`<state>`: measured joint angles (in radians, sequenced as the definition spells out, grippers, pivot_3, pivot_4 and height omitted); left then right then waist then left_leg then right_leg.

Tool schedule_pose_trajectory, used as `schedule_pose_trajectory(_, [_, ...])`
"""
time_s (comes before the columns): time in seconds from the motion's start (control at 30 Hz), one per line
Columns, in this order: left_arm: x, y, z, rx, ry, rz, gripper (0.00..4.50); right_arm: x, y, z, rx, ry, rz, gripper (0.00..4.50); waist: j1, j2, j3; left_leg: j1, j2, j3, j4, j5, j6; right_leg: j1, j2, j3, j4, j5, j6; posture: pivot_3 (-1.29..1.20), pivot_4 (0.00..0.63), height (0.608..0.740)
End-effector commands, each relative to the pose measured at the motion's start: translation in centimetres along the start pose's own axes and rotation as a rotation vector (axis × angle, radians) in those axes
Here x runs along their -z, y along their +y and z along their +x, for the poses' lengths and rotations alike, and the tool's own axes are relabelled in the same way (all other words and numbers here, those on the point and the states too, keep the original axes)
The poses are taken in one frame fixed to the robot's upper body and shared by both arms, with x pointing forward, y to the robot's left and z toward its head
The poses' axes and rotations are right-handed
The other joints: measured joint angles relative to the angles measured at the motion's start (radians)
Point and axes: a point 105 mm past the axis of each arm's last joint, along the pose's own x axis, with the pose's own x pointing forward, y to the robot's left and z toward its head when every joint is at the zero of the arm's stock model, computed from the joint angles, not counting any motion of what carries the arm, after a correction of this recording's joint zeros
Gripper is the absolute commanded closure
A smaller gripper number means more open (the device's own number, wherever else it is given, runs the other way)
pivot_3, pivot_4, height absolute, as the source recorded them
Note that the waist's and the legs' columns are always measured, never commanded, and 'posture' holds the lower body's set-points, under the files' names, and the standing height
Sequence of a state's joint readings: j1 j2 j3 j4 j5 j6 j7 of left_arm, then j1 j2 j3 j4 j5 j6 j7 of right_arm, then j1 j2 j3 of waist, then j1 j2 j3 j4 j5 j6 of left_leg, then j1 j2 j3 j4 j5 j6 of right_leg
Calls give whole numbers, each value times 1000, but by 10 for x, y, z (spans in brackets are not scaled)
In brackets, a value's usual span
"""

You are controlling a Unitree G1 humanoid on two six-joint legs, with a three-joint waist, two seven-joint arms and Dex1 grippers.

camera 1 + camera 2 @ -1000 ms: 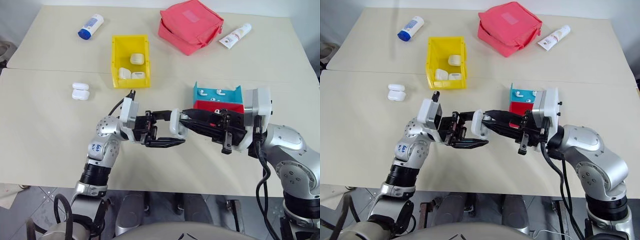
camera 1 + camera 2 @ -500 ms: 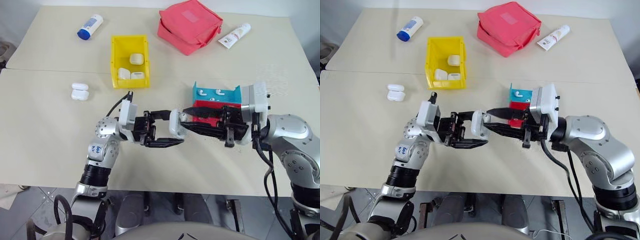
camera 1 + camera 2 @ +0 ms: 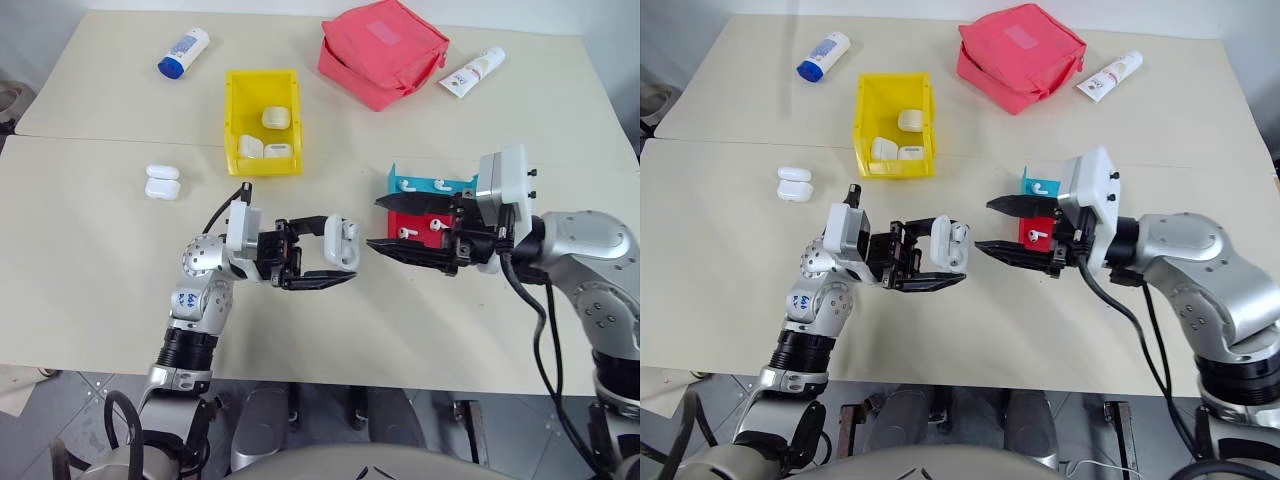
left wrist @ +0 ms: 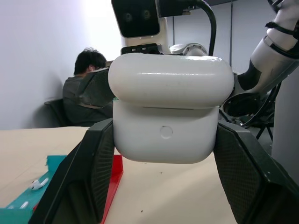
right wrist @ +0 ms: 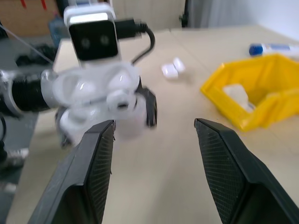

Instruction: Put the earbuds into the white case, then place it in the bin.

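My left gripper (image 3: 338, 255) is shut on a white case (image 3: 340, 243), held level above the table's middle; its glossy body and lid show up close in the left wrist view (image 4: 170, 107). My right gripper (image 3: 375, 222) stands open just right of that case, not touching it. Behind it, tiny white earbuds (image 3: 405, 184) lie in a blue tray (image 3: 455, 190), and more in a red tray (image 3: 415, 218). The yellow bin (image 3: 232, 120) stands farther back on the left with three cases (image 3: 277, 117) inside.
Another white case (image 3: 160, 182) lies on the table left of the bin. A pink pouch (image 3: 382, 52), a white tube (image 3: 470, 71) and a blue-capped bottle (image 3: 183, 52) sit along the far edge. A seated person (image 4: 88, 93) shows beyond the table.
My right gripper has opened, let go of an earbud in the case and drawn back to the right. The left gripper keeps the case and has barely moved.
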<state>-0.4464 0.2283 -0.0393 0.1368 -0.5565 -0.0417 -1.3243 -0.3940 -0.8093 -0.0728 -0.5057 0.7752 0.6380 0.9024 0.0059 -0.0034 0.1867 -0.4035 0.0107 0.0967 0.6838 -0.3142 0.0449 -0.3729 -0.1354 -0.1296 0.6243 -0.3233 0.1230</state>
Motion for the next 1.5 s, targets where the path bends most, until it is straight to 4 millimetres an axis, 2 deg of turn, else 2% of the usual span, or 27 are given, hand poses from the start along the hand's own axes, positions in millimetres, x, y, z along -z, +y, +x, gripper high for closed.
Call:
schedule_pose_trajectory(0.03, [-9, 10, -2, -28, -1, 69, 1714, 2, -12, -22, 77, 60, -31, 1691, 4, 0, 0, 0, 0, 0, 0, 0, 0, 0, 0, 0, 0, 0, 0, 0, 150, 740])
schedule_pose_trajectory(0.1, [-11, 14, -2, -43, -6, 81, 1714, 9, -20, -34, 130, 101, -28, 1691, 8, 0, 0, 0, 0, 0, 0, 0, 0, 0, 0, 0, 0, 0, 0, 0, 150, 740])
schedule_pose_trajectory(0.23, [-16, 19, -3, -67, -6, 105, 1714, 31, -38, -74, 286, 223, -10, 1691, 21, 0, 0, -1, 0, 0, 0, 0, 0, 0, 0, 0, -1, 0, 0, 0, 150, 740])
schedule_pose_trajectory(0.43, [-18, 21, -8, -90, 4, 108, 1714, 57, -38, -136, 479, 335, 53, 1691, 23, 0, 0, -1, -1, -1, 0, 0, 0, 1, 0, -2, -1, 0, 0, 0, 150, 740])
schedule_pose_trajectory(0.53, [-19, 23, -9, -105, 4, 113, 1714, 62, -33, -151, 524, 355, 67, 1691, 22, 0, 0, 0, -1, 0, 0, 0, 1, 1, 0, -1, -1, 0, 1, 0, 150, 740])
schedule_pose_trajectory(0.67, [-20, 24, -7, -113, -2, 116, 1714, 61, -32, -146, 522, 343, 65, 1691, 13, 0, 0, 1, 1, 1, 0, 0, 0, 1, 2, 0, -1, 0, 1, 0, 150, 740])
schedule_pose_trajectory(0.8, [-21, 24, -5, -115, -5, 119, 1714, 57, -40, -134, 516, 319, 38, 1691, 15, 0, 0, 1, 1, 1, 0, 1, -1, 1, 2, 0, -2, 0, 1, 0, 150, 740])
schedule_pose_trajectory(0.93, [-21, 23, -4, -135, -11, 133, 1714, 50, -64, -107, 520, 270, 1, 1691, 17, 0, 0, 1, 1, 0, 0, 1, -1, 1, 2, 0, -2, 0, 1, 0, 150, 740])
schedule_pose_trajectory(1.1, [-21, 15, -2, -155, -18, 137, 1714, 53, -92, -73, 502, 268, -35, 1691, 13, 1, 0, 0, 1, 1, 0, 1, -1, 0, 2, 0, -2, 0, 1, 0, 150, 740])
schedule_pose_trajectory(1.17, [-21, 13, -1, -160, -19, 138, 1714, 54, -97, -69, 498, 274, -42, 1691, 19, 1, 0, -1, 1, 0, 0, 1, -1, 0, 2, -1, -2, 0, 1, 0, 150, 740])
schedule_pose_trajectory(1.3, [-21, 9, -5, -191, -16, 147, 1714, 67, -126, -49, 536, 339, -87, 1691, 14, 1, 0, -1, -1, 1, 0, 1, 0, 0, 0, 0, -1, 1, 1, 0, 150, 740])
schedule_pose_trajectory(1.37, [-21, 6, -6, -205, -13, 152, 1714, 73, -135, -42, 535, 365, -108, 1691, 10, 1, 0, -1, 0, 1, 0, 1, 0, 0, 1, 0, -1, 1, 1, 0, 150, 740])
schedule_pose_trajectory(1.5, [-22, 1, -10, -236, -4, 157, 1714, 79, -141, -27, 481, 381, -130, 1691, 8, 1, 0, -1, 1, 1, 0, 1, 0, -1, 1, 0, -1, 1, 1, 0, 150, 740])
